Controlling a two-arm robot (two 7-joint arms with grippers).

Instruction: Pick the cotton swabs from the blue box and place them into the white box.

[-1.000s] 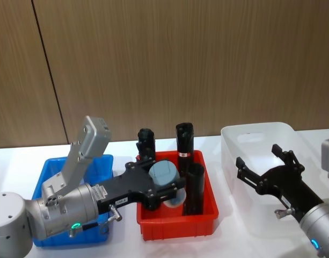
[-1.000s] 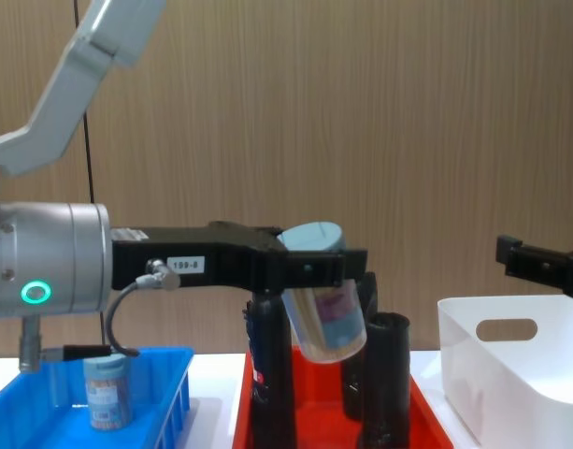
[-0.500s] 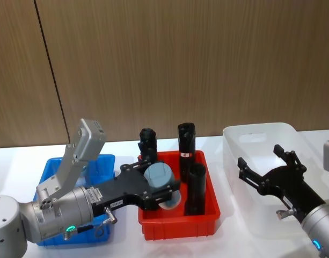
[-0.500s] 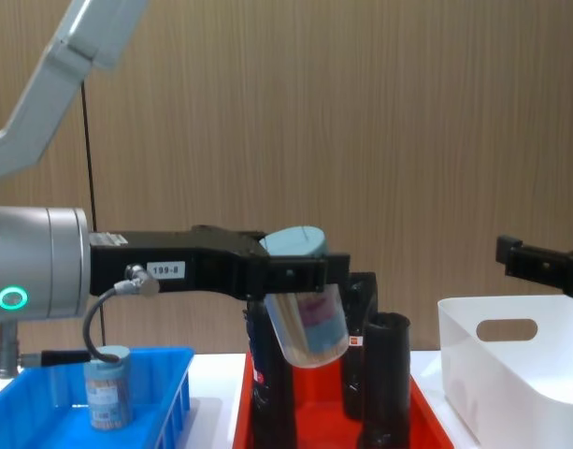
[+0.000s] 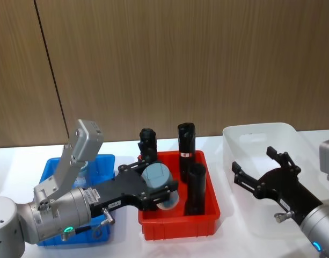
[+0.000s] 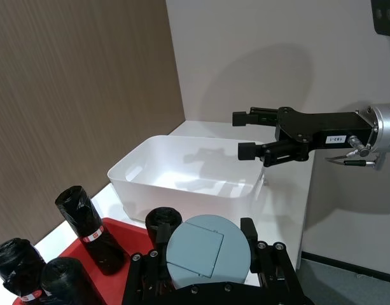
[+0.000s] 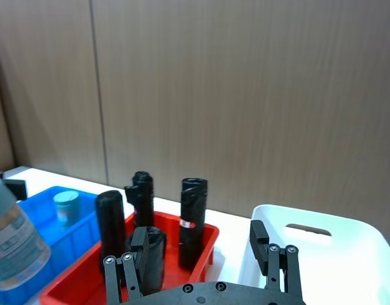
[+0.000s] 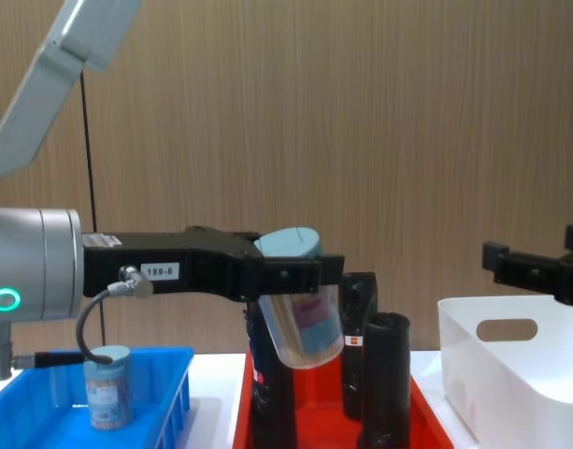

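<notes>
My left gripper (image 5: pixel 160 186) is shut on a cotton swab jar (image 8: pixel 303 325) with a pale blue lid (image 6: pixel 207 254). It holds the jar tilted in the air above the red tray (image 5: pixel 177 221). A second cotton swab jar (image 8: pixel 107 385) stands upright in the blue box (image 8: pixel 164 382) at the left, which also appears in the head view (image 5: pixel 102 161). The white box (image 5: pixel 255 134) stands at the right. My right gripper (image 5: pixel 253 159) hovers open over the white box's near left part, with nothing between its fingers.
The red tray between the two boxes holds several tall black cylinders (image 5: pixel 185 142), close under and behind the held jar. A wooden wall rises behind the white table (image 5: pixel 126 144). The white box (image 6: pixel 182 184) has an oval handle cutout (image 8: pixel 506 329).
My left gripper, still holding the jar, has drawn back a little to the left and slightly lower over the red tray. The right gripper has shifted slightly left.
</notes>
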